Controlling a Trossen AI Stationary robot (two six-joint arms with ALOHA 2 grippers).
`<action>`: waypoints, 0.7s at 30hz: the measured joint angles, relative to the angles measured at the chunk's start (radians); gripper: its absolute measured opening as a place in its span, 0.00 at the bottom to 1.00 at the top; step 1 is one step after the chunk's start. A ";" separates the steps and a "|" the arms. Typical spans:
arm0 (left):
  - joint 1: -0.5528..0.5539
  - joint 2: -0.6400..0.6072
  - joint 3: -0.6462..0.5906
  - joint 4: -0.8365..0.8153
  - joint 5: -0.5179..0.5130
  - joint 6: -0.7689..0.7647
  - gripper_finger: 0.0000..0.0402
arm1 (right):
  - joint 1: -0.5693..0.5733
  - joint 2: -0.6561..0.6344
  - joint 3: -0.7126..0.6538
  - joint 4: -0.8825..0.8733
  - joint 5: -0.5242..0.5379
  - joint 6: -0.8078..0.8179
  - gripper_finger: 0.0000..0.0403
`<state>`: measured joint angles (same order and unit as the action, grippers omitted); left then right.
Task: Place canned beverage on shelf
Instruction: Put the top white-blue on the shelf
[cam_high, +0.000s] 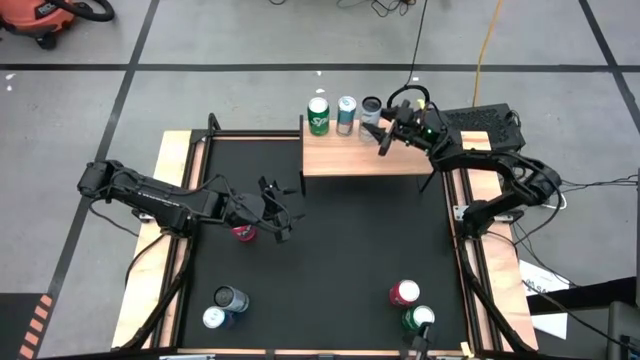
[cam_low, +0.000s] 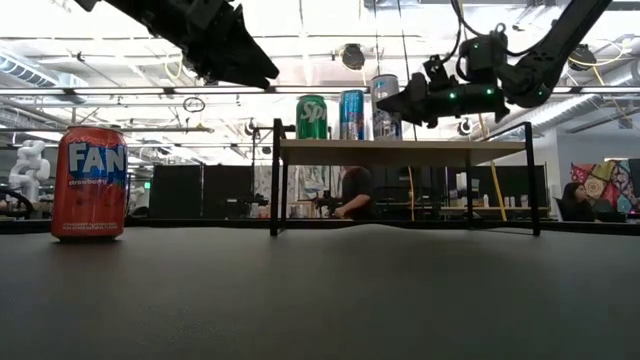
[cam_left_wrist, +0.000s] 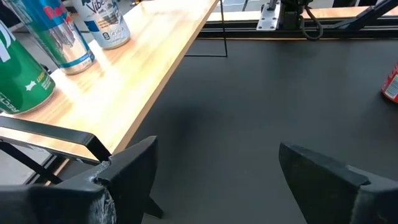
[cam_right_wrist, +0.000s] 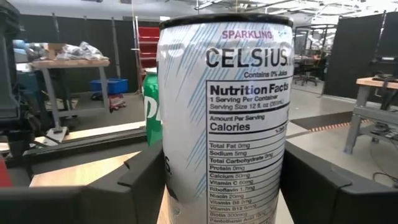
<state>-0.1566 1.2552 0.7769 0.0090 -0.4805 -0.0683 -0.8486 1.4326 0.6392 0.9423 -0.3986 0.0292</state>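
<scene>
3 cans on shelf (cam_high: 365, 160); R gripper (cam_high: 384, 138) jaws round Celsius can (cam_high: 371, 108), 12 o'clock, grip unclear; L gripper (cam_high: 278, 214) open, empty; 5 left.

Two dark jointed arms with black cabling, green lights.

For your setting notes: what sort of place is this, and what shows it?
Probably a robotics lab or workshop: two robot arms work at a black table, the floor is bare concrete with tape lines, and workbenches and a seated person show behind.
</scene>
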 joint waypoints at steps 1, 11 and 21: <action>0.000 0.000 0.000 0.000 0.000 0.000 0.83 | -0.004 0.000 0.000 -0.001 -0.001 0.002 0.62; 0.001 0.000 0.000 0.002 0.000 0.004 0.83 | -0.014 -0.018 0.000 -0.009 -0.038 0.012 0.77; 0.013 0.000 0.000 0.000 0.000 0.003 0.83 | -0.014 -0.163 0.000 -0.131 -0.049 -0.005 0.78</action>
<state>-0.1440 1.2549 0.7769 0.0086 -0.4805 -0.0650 -0.8631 1.2697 0.6388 0.8110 -0.4477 0.0242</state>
